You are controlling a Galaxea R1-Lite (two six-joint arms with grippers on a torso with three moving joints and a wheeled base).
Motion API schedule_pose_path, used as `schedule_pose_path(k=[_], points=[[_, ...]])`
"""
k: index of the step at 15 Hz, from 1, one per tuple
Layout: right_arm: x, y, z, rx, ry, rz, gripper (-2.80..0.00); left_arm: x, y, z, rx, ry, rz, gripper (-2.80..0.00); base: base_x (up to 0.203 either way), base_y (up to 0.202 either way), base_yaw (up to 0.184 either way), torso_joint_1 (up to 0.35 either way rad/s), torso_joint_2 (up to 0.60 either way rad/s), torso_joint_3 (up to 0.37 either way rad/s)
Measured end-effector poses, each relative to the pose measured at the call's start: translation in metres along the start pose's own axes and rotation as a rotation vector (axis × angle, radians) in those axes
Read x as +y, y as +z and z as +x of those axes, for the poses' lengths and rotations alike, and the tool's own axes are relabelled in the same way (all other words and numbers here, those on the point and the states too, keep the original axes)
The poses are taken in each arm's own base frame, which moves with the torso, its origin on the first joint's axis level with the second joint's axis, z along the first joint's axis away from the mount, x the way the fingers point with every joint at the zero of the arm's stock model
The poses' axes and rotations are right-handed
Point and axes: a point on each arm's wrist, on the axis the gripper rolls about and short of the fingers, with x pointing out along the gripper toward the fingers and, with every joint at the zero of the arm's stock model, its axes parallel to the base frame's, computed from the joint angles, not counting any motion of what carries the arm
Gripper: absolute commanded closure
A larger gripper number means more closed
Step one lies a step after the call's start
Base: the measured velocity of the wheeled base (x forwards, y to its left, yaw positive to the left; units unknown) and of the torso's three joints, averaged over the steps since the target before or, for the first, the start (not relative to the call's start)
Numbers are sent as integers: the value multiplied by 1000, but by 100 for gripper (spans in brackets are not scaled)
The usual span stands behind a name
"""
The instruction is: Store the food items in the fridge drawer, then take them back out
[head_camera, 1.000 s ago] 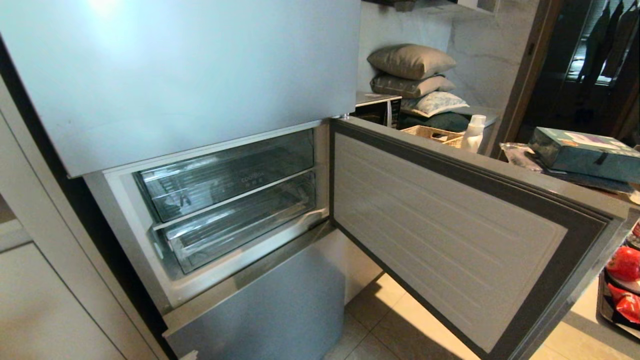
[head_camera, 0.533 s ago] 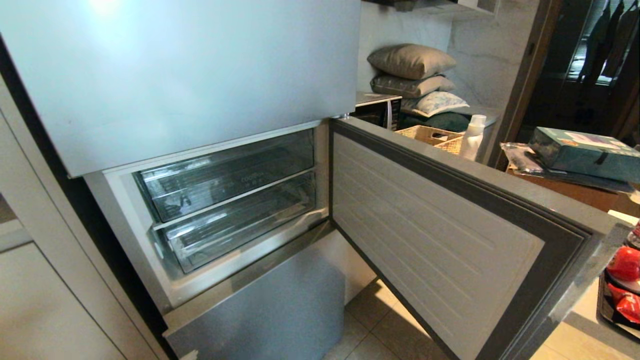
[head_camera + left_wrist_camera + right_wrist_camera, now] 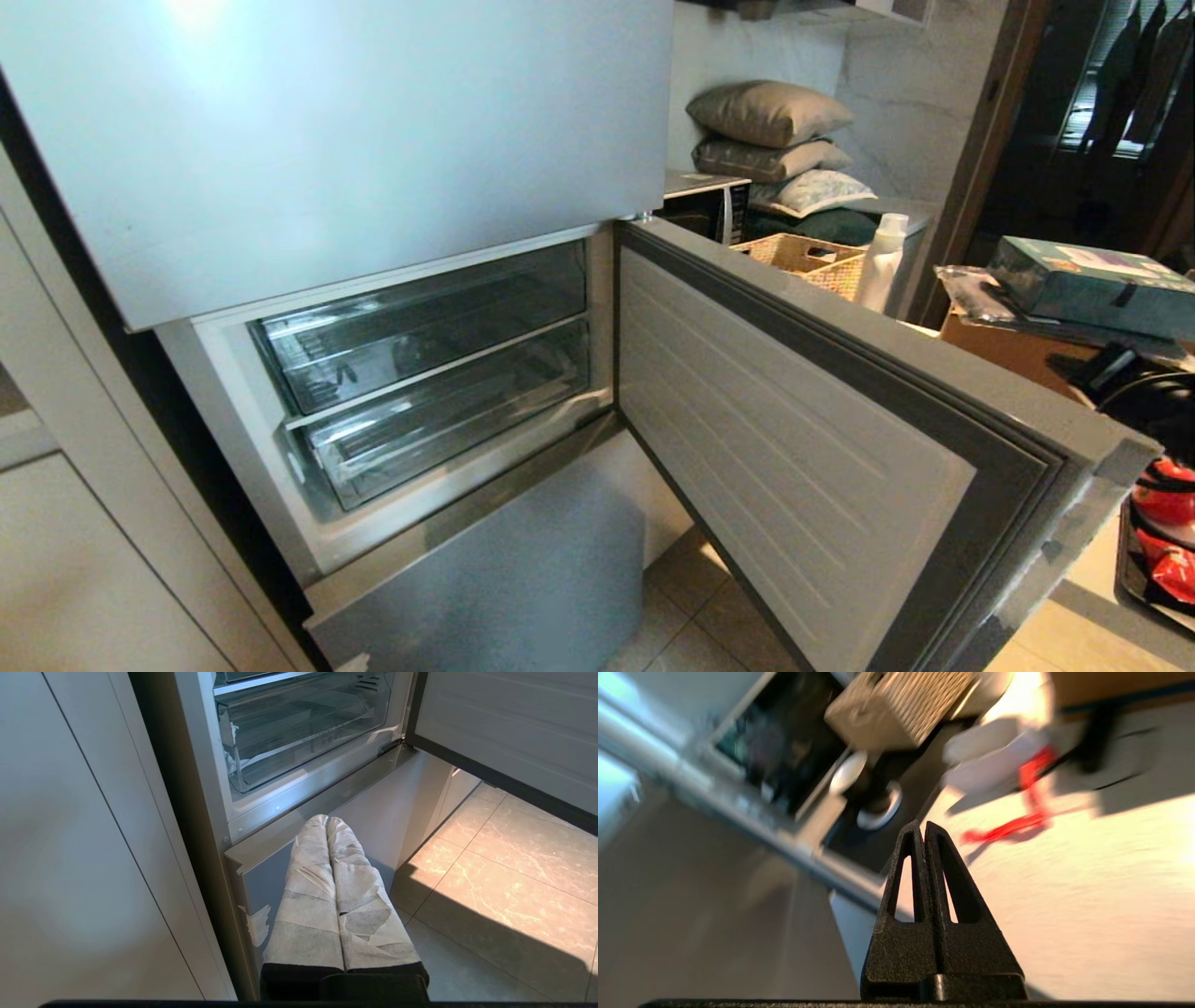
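Lying at the far right, beyond the outer edge of the open fridge door (image 3: pixel 803 448), the food items were seen only in part: a round glossy red ball (image 3: pixel 1167 492) and, just below it, a crinkly shiny red packet (image 3: pixel 1173 566), both resting on a dark tray (image 3: pixel 1128 579). Neither was touched by a gripper. The right gripper (image 3: pixel 923 828) was seen with its black fingers pressed together, holding nothing, over a pale surface; a thin red strip (image 3: pixel 1029 798) lay ahead of it, apart from the fingertips. A dark part of the right arm (image 3: pixel 1134 387) was visible just above the red ball, past the door's top corner. The left gripper (image 3: pixel 326 820) was parked low to the left of the door, in front of the fridge's closed lower panel, its cloth-wrapped fingers (image 3: pixel 308 891) shut together and empty. Inside the fridge, to the left of the door, two clear drawers were stacked; the lower drawer (image 3: pixel 448 415) was pushed in, as was the upper drawer (image 3: pixel 420 327). Whether the lettering was "Crisper Box" could not be told.
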Motion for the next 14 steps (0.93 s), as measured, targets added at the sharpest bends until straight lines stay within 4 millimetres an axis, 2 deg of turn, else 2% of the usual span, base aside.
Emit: schedule_pose_path(k=[3,6,9,11,14], points=[[43,-41,20,32,65,-60,0,0,0,0,0,0,0,0,0,0,0,0,0,0],[84,-78,23,73,119,-85,0,0,0,0,0,0,0,0,0,0,0,0,0,0],[136,-118,10,150,234,-104,0,0,0,0,0,0,0,0,0,0,0,0,0,0],[178,-142,-6,167,315,-118,0,0,0,0,0,0,0,0,0,0,0,0,0,0],[234,-167,-32,169,445,-150,0,0,0,0,0,0,0,0,0,0,0,0,0,0]])
